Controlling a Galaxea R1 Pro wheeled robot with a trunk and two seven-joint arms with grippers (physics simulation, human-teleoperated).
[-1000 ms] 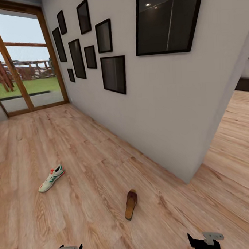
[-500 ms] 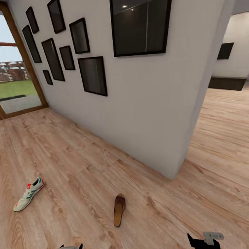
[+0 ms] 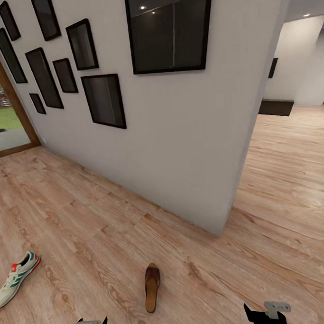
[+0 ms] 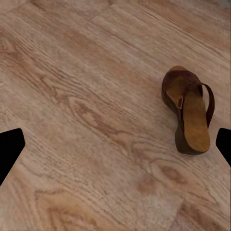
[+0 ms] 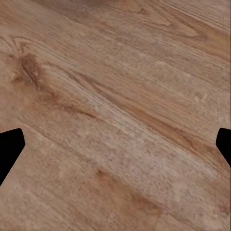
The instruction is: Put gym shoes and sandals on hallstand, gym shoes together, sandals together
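Lying on the corridor floor (image 3: 89,223), one sandal (image 3: 152,287) sits ahead of the left pincer (image 4: 115,144), a gym shoe (image 3: 17,279) well apart. Both pincers spread, empty (right pincer (image 5: 115,144) over bare planks). Advisable: centre over the sandal, then lower.

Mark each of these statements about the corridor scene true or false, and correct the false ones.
1. The brown open sandal lies flat on the light wood-plank floor. True.
2. The white sneaker with green stripes touches the sandal. False: they lie well apart.
3. The left gripper holds the sandal. False: its fingers are spread, with nothing between them.
4. Black-framed pictures hang on the grey wall. True.
5. The right gripper is open above bare floor. True.
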